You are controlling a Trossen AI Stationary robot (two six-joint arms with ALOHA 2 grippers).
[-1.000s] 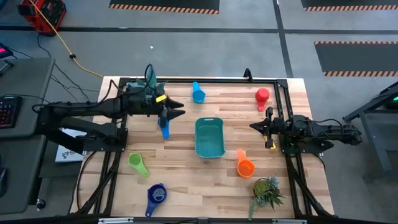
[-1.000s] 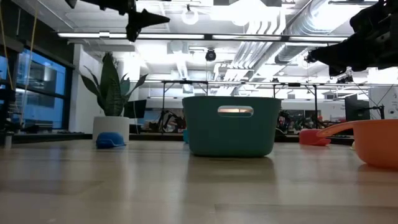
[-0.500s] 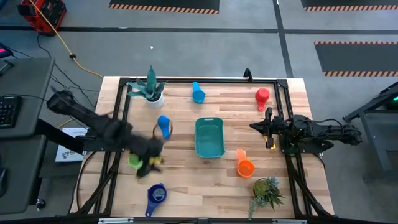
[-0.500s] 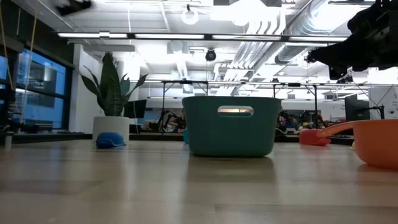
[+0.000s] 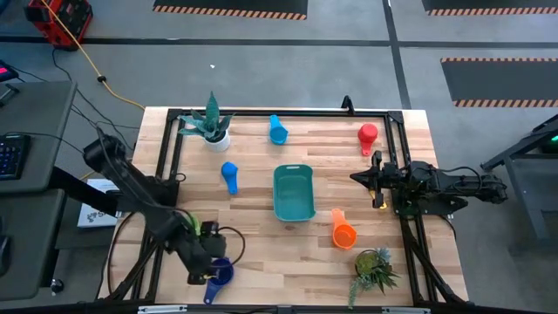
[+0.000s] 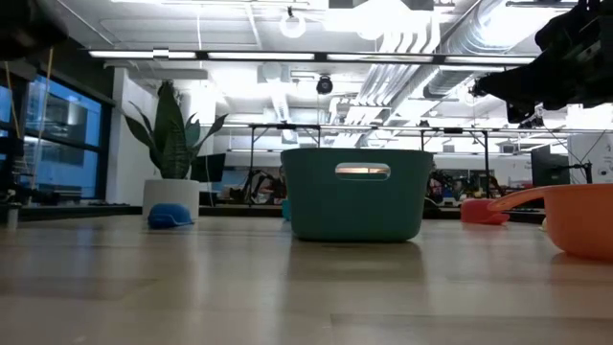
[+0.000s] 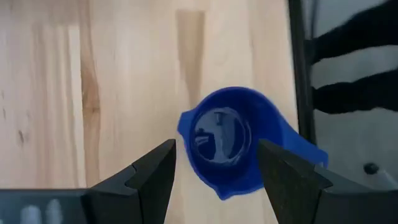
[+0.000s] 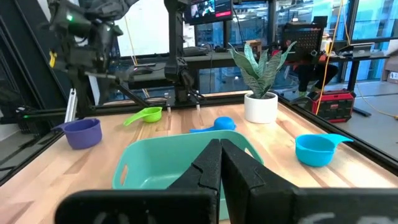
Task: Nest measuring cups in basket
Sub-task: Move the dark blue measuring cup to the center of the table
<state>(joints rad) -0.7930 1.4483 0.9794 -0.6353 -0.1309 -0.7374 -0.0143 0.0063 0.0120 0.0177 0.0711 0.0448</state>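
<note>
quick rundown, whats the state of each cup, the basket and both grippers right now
dark blue cup: upright on the table, under the left gripper
left gripper: open, above that cup
green cup: on the table
blue cup: upside down
light blue cup: upright, loose
red cup: loose on the table
orange cup: loose beside the basket
basket: upright, empty
right gripper: shut, idle

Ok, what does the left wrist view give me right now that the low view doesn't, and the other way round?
Only the left wrist view shows the dark blue cup on the wood beneath the open left gripper, fingers either side of it, not touching. Only the low view shows the basket, the orange cup, a red cup, a blue cup lying mouth-down, and the plant. Both show the wooden table.
</note>
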